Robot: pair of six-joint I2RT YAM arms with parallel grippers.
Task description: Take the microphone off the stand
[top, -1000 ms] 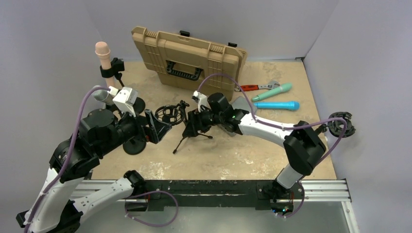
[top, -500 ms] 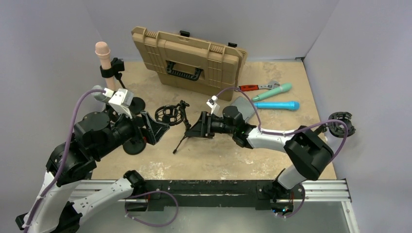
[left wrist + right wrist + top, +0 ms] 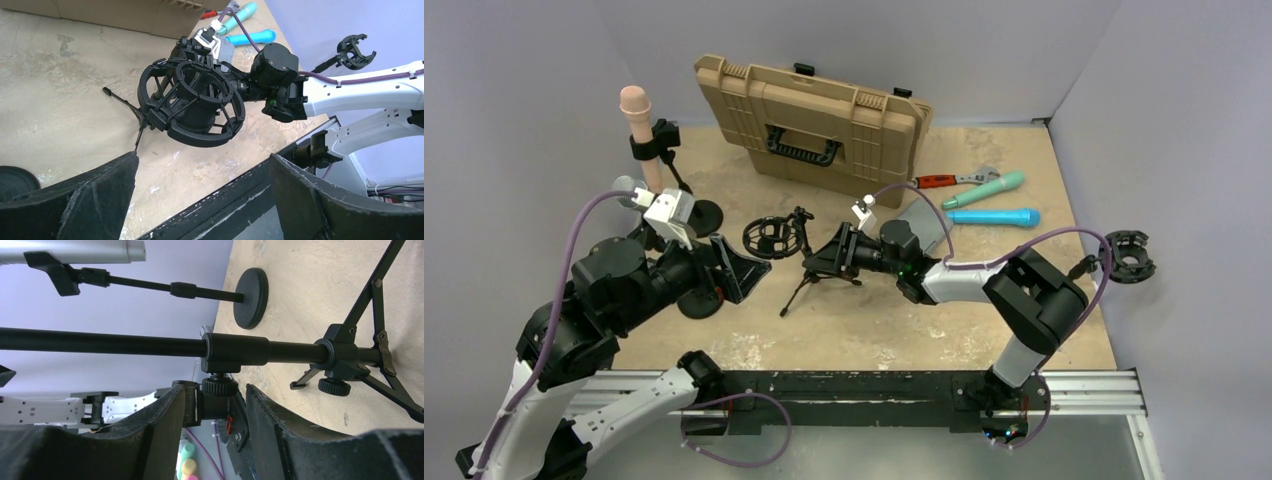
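A silver microphone [image 3: 628,187] sits in the clip of a round-based stand at the left, mostly hidden by my left arm; it also shows in the right wrist view [image 3: 75,250]. A pink microphone [image 3: 635,110] stands in another stand behind it. A small tripod stand [image 3: 809,280] carries an empty black shock mount [image 3: 772,237] in the middle. My left gripper [image 3: 736,266] is open and empty just left of the shock mount [image 3: 192,107]. My right gripper [image 3: 829,257] is open at the tripod's pole [image 3: 150,345], which lies across just beyond its fingertips, untouched.
A tan hard case [image 3: 809,125] leans at the back. A teal microphone [image 3: 984,188], a blue microphone [image 3: 994,217] and a red-handled wrench [image 3: 949,180] lie at the right. Another shock mount [image 3: 1129,255] hangs past the table's right edge.
My right arm has hardly moved, but its gripper has turned to point left at the tripod's pole. My left gripper has barely moved.
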